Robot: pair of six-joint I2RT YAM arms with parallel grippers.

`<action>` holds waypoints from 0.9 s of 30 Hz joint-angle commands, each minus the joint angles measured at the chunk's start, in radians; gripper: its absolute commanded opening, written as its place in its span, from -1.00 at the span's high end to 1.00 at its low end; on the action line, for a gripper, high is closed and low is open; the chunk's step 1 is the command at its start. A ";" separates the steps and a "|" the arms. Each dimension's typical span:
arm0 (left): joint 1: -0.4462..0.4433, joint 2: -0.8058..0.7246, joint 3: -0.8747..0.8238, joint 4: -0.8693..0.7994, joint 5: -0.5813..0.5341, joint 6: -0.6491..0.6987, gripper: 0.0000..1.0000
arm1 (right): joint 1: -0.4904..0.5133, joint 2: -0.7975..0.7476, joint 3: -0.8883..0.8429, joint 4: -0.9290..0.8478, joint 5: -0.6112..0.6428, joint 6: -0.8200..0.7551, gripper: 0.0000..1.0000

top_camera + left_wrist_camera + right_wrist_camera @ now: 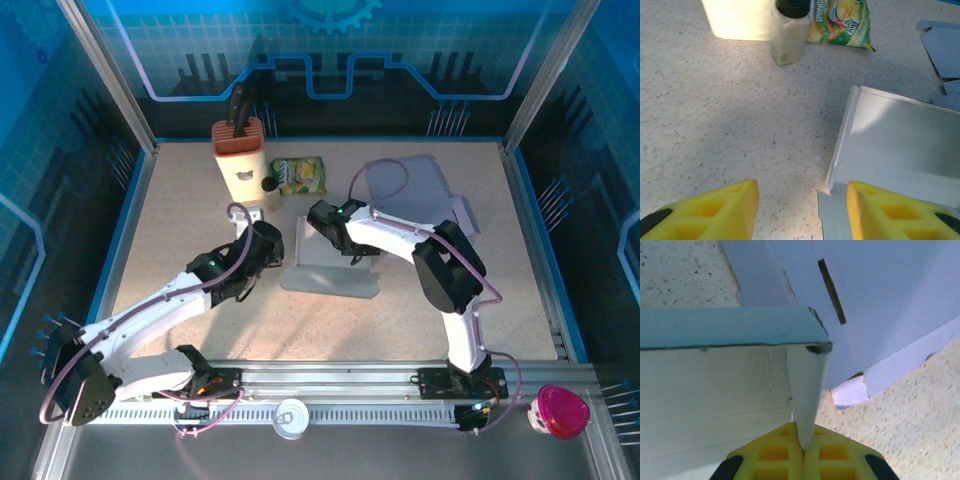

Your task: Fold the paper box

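The speckled table [180, 230] has the paper box [330, 272] lying near its middle, partly formed, with a raised wall along its left side and a flat base spreading to the right; a spare flat sheet [410, 185] lies further back and to the right, close behind the box in the right wrist view. The right gripper [802, 452] is clenched on a thin upright flap [807, 390] at the far side of the box, pinching it at its upper edge. The left gripper [802, 200] is released and holds nothing, its jaws standing apart at the box's near left corner, one finger over bare table and the other just beside the raised wall. The step in hand looks like standing the walls up and tucking them. To do it well, the right should hold its flap steady as an anchor while the left closes on or pushes the left wall along its crease, not across it, so the thin card does not buckle or slide. Open table lies left of and nearer than the box, the best room for the left arm; at the back left a tan holder [240, 155], a small bottle [789, 35] and a snack bag [840, 20] crowd the approach.
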 commanded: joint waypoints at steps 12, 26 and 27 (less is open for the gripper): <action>0.021 -0.246 -0.042 -0.237 0.139 -0.080 0.01 | -0.011 -0.045 0.002 -0.210 -0.435 0.566 1.00; 0.020 -0.284 -0.197 -0.147 0.296 -0.109 0.14 | -0.038 -0.127 -0.249 0.048 -0.768 0.887 1.00; 0.019 -0.277 -0.213 -0.125 0.318 -0.114 0.15 | -0.036 -0.129 -0.269 0.076 -0.790 0.901 1.00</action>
